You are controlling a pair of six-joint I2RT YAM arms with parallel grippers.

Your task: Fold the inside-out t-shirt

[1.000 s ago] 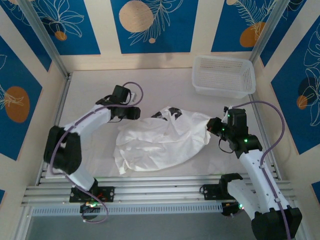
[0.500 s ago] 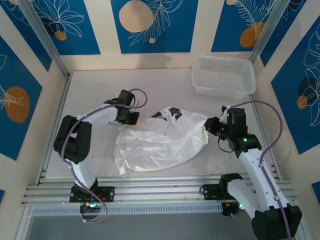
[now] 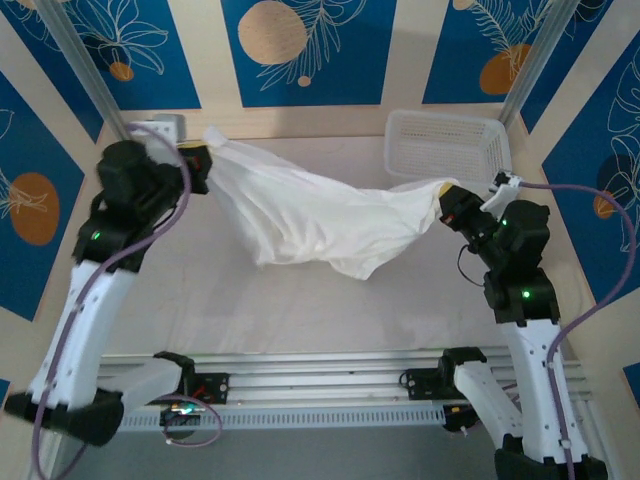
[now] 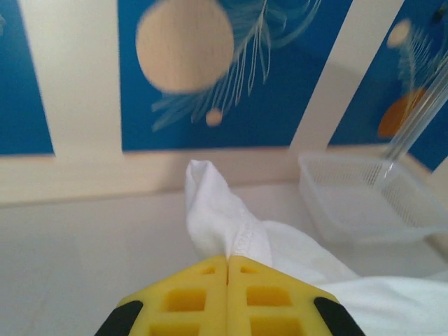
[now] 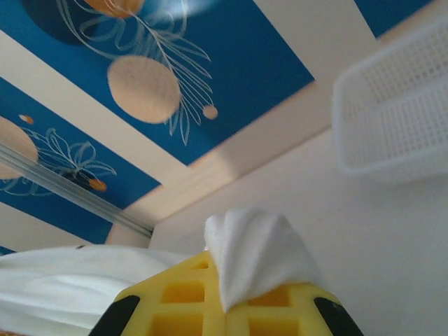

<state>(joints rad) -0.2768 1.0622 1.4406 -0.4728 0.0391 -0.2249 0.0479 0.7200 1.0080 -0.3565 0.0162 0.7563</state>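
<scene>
A white t-shirt [image 3: 320, 215] hangs stretched between two robot arms, held up above a white table [image 3: 300, 320]. A white mesh basket [image 3: 445, 150] sits at the far right corner of the table. The shirt runs from well to the left of the basket across to a spot just in front of its front wall.

The left gripper [image 3: 203, 165] is raised high, far to the left of the basket and close to the back wall. Its yellow fingers [image 4: 189, 301] are pressed tight together, with a fold of the shirt's hemmed edge pinched between them. In the left wrist view the cloth stands up from the fingertips, with the basket off to the right.

The right gripper [image 3: 447, 205] is just in front of the basket. Its yellow fingers [image 5: 175, 301] are clamped on a bunched corner of the shirt, which pokes out past the tips.

Between the two grippers the shirt sags and wrinkles, and its lowest fold hangs in front of the basket and to its left. Whether that fold touches the table cannot be told. Behind the basket the walls carry blue panels [image 3: 300, 50] printed with pale circles and leaf outlines.
</scene>
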